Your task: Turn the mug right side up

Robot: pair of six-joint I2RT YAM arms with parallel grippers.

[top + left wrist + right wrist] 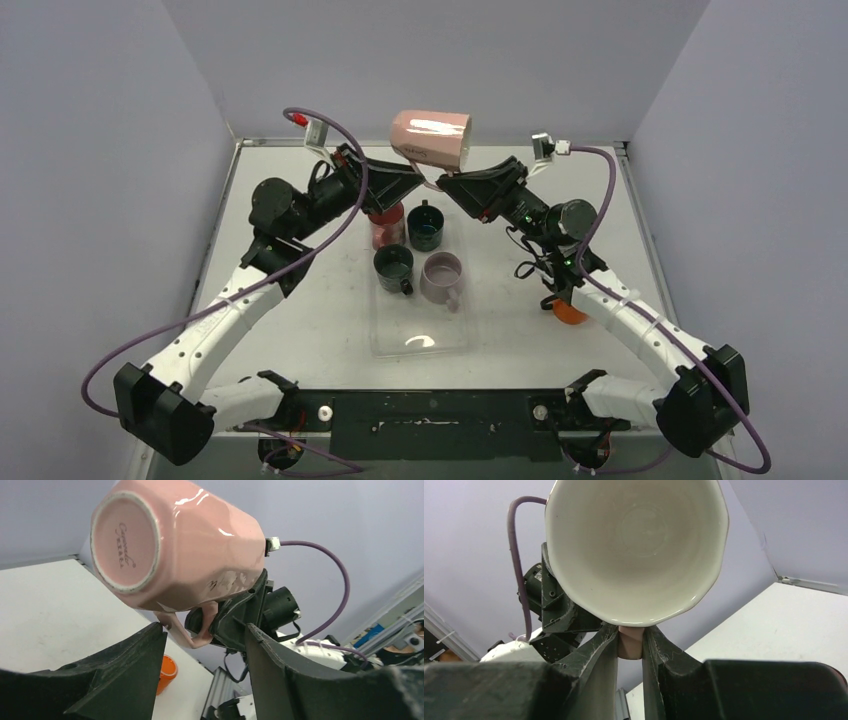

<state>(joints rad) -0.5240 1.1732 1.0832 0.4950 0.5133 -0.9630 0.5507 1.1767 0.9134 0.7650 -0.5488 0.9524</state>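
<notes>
Right end effector: clamped on the handle of the pink mug, one finger on either side of the loop. Mug: held aloft over the far middle of the tabletop, lying roughly on its side, mouth toward the right arm, base toward the left. Glazed ceramic, judged stiff, fairly heavy, slippery and liable to chip. The handle is the surest hold, though a pinch there may let the body swing. Left end effector: jaws apart, just beneath the mug; contact with the handle cannot be told. Below: clear tray carrying a red mug, a dark teal mug, a dark green mug and a lilac mug, mouths up. These crowd the space underneath, so set-down probably calls for bare tabletop beside the tray. Orange cup: beside the right arm, well apart.
</notes>
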